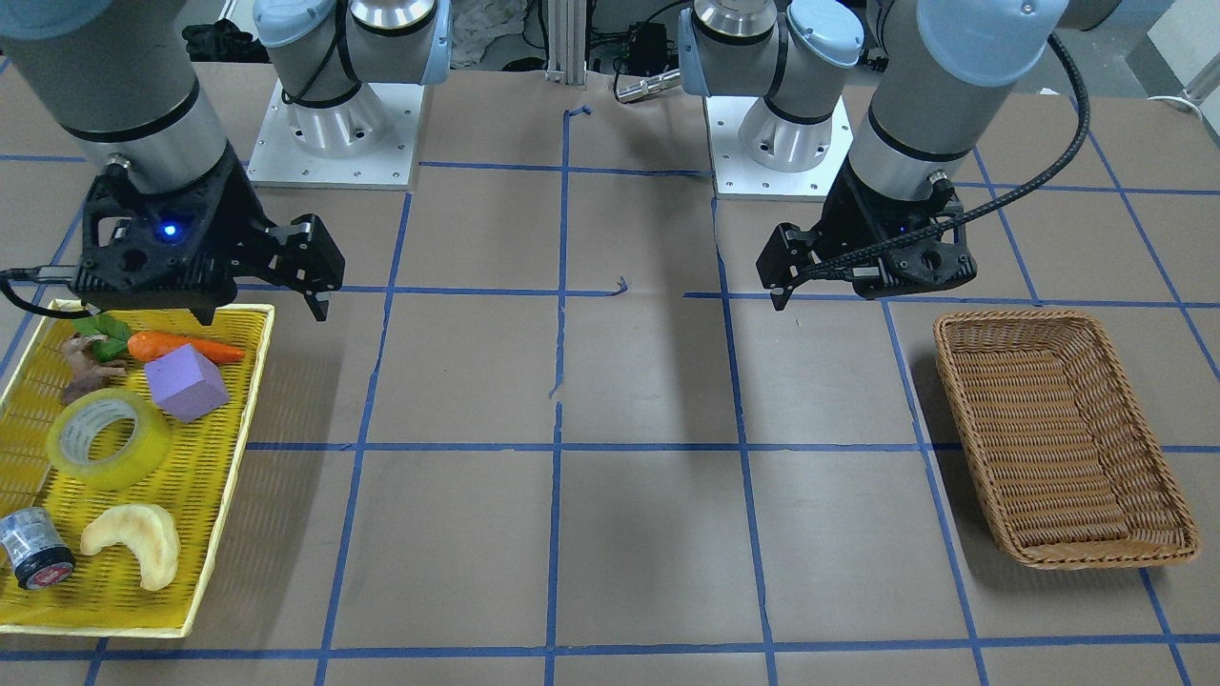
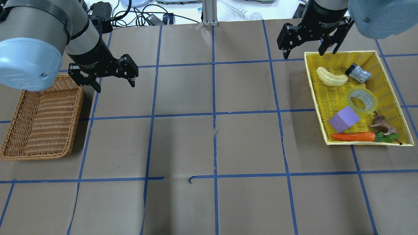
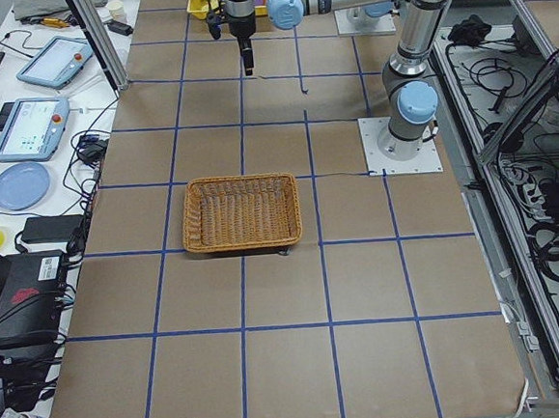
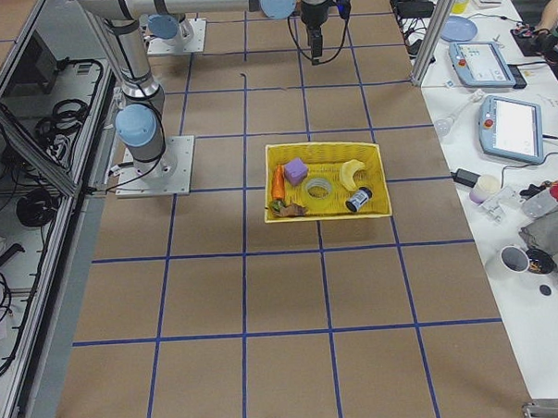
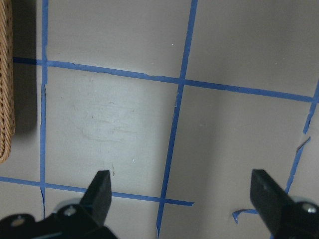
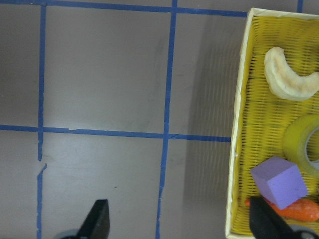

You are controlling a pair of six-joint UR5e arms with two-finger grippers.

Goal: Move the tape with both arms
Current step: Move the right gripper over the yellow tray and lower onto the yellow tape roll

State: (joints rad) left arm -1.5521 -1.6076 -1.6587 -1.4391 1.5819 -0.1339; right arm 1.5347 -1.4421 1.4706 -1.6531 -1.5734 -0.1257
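The tape [image 1: 110, 438] is a translucent yellow ring lying flat in the yellow tray [image 1: 229, 495]. It also shows in the overhead view [image 2: 361, 100], the exterior right view [image 4: 317, 189] and, cut off by the frame edge, the right wrist view [image 6: 301, 142]. My right gripper [image 2: 310, 54] is open and empty. It hovers above the table at the tray's far corner [image 1: 262, 312], apart from the tape. My left gripper [image 2: 115, 86] is open and empty, hovering over bare table beside the wicker basket [image 2: 39, 156]. Both wrist views show spread fingers, the left [image 5: 180, 181] and the right [image 6: 178, 208].
The tray also holds a purple block [image 1: 186, 381], a carrot [image 1: 186, 348], a pale crescent [image 1: 133, 543], a dark cylinder with a red end [image 1: 33, 553] and a brown toy animal [image 1: 86, 367]. The purple block touches the tape. The wicker basket [image 1: 953, 333] holds nothing.
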